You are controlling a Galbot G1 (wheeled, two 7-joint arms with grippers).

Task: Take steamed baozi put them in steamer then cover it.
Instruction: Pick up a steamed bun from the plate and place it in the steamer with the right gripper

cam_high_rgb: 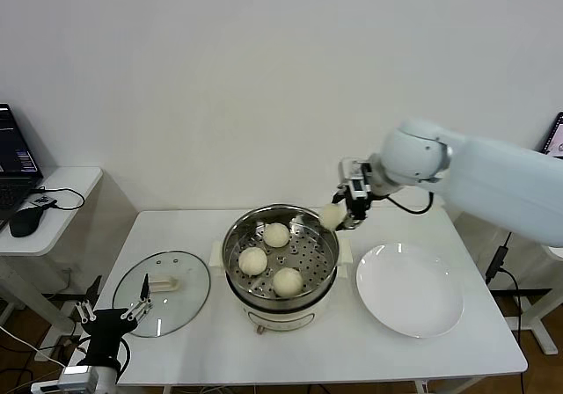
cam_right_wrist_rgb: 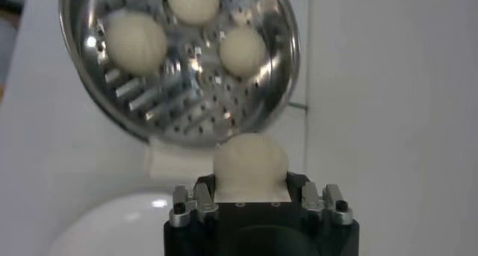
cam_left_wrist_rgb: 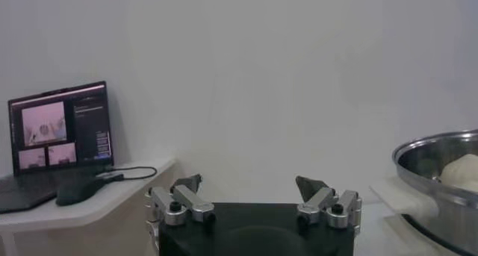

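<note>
Three baozi in the steamer, lid left, plate right.

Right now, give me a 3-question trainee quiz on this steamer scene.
1. How many baozi lie in the steamer?
2. True or false: the glass lid covers the steamer.
3. The right gripper holds: A) the white plate B) a baozi C) nothing

Key: 1) three 2) false, it lies on the table beside the steamer, near the open left gripper 3) B
</note>
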